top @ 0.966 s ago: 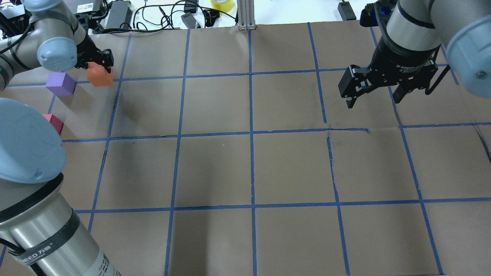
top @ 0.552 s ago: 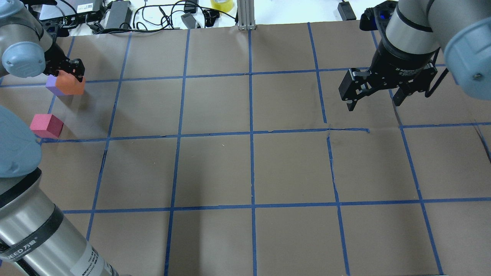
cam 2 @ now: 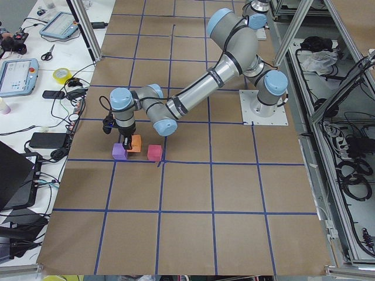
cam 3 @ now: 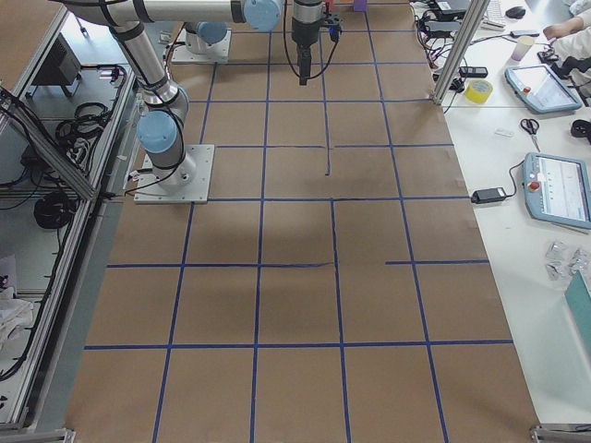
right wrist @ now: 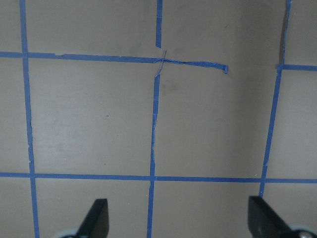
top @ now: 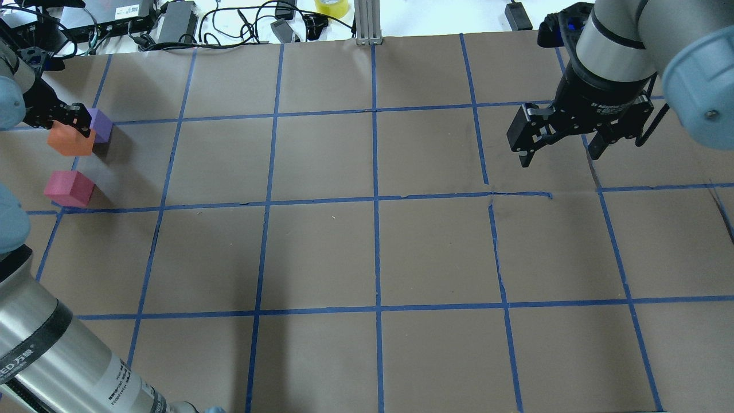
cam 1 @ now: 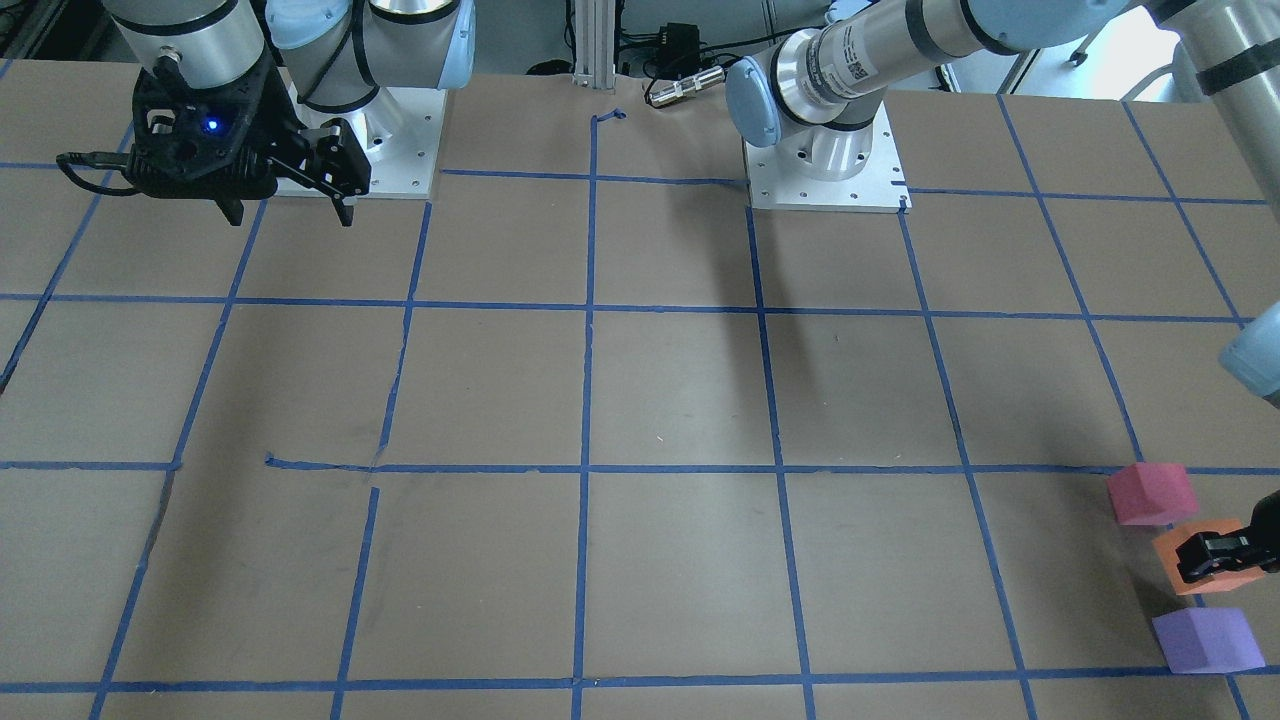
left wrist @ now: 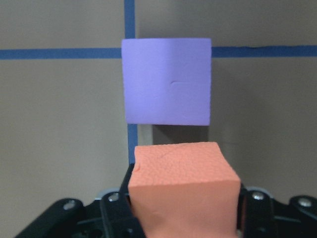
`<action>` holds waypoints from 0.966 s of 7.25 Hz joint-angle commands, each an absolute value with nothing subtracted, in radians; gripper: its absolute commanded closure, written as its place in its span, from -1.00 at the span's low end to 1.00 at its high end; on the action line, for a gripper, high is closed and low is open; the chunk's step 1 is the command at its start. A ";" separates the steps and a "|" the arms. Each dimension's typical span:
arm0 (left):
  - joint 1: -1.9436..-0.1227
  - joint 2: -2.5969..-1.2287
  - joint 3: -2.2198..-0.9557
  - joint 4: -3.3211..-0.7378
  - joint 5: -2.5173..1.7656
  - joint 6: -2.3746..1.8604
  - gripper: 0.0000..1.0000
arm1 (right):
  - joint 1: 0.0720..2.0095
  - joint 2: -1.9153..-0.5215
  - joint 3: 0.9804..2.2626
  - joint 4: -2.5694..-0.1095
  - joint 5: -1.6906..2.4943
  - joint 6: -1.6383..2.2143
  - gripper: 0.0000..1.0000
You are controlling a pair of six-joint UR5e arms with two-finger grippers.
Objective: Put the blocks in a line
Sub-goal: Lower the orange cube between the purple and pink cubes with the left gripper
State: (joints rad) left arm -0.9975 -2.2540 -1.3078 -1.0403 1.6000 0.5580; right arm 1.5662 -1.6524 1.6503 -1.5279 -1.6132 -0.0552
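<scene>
My left gripper (top: 71, 123) is shut on the orange block (top: 69, 141) at the table's far left, between the purple block (top: 101, 124) and the pink-red block (top: 70, 188). In the front-facing view the pink-red (cam 1: 1151, 493), orange (cam 1: 1200, 560) and purple (cam 1: 1205, 641) blocks stand in a rough row. The left wrist view shows the orange block (left wrist: 184, 191) held between the fingers, the purple block (left wrist: 167, 81) just beyond it. My right gripper (top: 559, 140) is open and empty, held above the table at the right.
Brown paper with a blue tape grid (top: 375, 198) covers the table. Cables, power bricks and a yellow tape roll (top: 331, 6) lie past the far edge. An aluminium post (top: 367, 23) stands at the far middle edge.
My left gripper has carried the orange block leftward and toward the near side, from right of the purple block to between the purple and pink-red blocks. The right gripper has barely moved.
</scene>
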 commanded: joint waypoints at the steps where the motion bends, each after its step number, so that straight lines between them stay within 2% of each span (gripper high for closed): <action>1: -0.989 -2.267 -1.296 -1.045 1.592 0.560 0.74 | 1.566 -1.651 1.655 -1.528 -1.614 -0.055 -1.00; 7: -0.989 -2.307 -1.290 -1.031 1.560 0.689 0.75 | 1.563 -1.652 1.672 -1.529 -1.614 -0.052 -1.00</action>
